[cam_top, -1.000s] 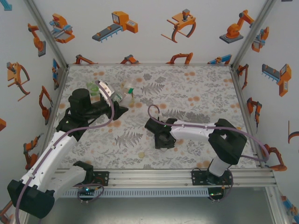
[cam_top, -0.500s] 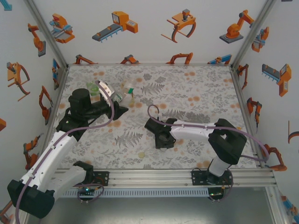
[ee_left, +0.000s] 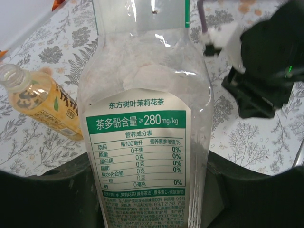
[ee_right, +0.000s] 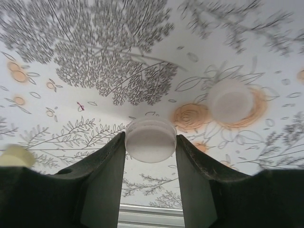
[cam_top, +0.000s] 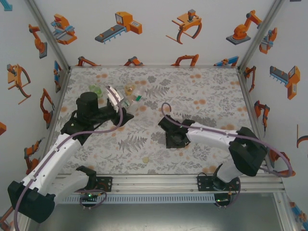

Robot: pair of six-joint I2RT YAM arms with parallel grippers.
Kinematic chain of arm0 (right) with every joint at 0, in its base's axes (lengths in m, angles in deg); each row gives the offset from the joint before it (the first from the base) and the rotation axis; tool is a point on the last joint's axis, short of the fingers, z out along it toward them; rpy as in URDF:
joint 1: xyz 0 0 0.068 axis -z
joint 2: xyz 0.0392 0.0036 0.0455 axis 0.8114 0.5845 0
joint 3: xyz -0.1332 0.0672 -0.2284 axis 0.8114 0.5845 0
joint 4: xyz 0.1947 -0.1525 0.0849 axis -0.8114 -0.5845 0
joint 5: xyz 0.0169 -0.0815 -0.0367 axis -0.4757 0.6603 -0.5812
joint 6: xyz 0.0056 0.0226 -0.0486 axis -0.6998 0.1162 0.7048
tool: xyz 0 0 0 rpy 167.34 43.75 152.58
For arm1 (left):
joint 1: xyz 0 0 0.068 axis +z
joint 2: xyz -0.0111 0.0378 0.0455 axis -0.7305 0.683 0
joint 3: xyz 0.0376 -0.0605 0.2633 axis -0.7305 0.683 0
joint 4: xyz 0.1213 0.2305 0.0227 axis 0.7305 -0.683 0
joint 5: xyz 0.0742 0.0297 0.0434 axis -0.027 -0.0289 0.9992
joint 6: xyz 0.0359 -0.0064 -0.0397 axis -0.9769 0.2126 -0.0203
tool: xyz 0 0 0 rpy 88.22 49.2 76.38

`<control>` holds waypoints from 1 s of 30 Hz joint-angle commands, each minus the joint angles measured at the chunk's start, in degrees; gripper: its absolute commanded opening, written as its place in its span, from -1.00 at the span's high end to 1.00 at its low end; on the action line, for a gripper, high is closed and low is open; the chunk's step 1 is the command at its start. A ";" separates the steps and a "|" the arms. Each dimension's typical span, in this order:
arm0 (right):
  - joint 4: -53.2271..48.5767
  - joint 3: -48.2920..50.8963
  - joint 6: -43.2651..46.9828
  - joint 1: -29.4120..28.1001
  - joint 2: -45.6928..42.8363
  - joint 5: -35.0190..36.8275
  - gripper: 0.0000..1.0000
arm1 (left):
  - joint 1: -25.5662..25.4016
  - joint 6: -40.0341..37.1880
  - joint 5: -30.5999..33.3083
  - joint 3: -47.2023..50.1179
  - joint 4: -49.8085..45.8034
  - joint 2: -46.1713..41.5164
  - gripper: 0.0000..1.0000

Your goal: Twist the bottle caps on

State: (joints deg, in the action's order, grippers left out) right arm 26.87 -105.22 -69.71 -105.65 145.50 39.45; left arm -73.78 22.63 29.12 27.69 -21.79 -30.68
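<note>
My left gripper (cam_top: 123,107) (ee_left: 152,202) is shut on the base of a colourless bottle (cam_top: 132,100) (ee_left: 147,109) with a white and green label, which points away toward the back right. An amber-yellow bottle (cam_top: 129,89) (ee_left: 40,102) lies just behind it, its mouth uncapped. A green bottle (cam_top: 95,90) sits behind the left arm. My right gripper (cam_top: 172,139) (ee_right: 150,148) is shut on a white cap (ee_right: 150,140), pinched by its rim between both fingers above the table. A pale yellow cap (cam_top: 146,159) (ee_right: 14,156) lies on the mat near the front.
The flowered mat (cam_top: 207,91) covers the table. White walls with orange robot stickers close in the left, back and right sides. An aluminium rail (cam_top: 154,182) runs along the near edge, where both arm bases are bolted.
The right gripper closed a little on the white cap and moved right and back with it. The left gripper moved slightly down, carrying the colourless bottle.
</note>
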 commanded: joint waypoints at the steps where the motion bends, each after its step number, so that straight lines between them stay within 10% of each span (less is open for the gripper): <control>1: 1.73 0.78 6.75 3.46 -6.05 -3.07 0.27 | -1.15 -3.35 1.56 -1.45 -1.85 0.71 0.92; 13: 8.72 -0.50 30.78 15.64 -22.22 -20.92 0.41 | -4.25 -9.80 -0.24 -4.73 -6.26 3.41 0.94; 30: 14.72 -6.32 59.59 16.17 -35.98 -50.82 0.52 | -10.10 -28.56 -4.39 -3.13 -12.98 0.91 1.00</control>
State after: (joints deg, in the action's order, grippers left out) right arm 38.98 -109.07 -17.15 -89.61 110.31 -2.95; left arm -83.41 -2.59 26.36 24.74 -33.27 -28.80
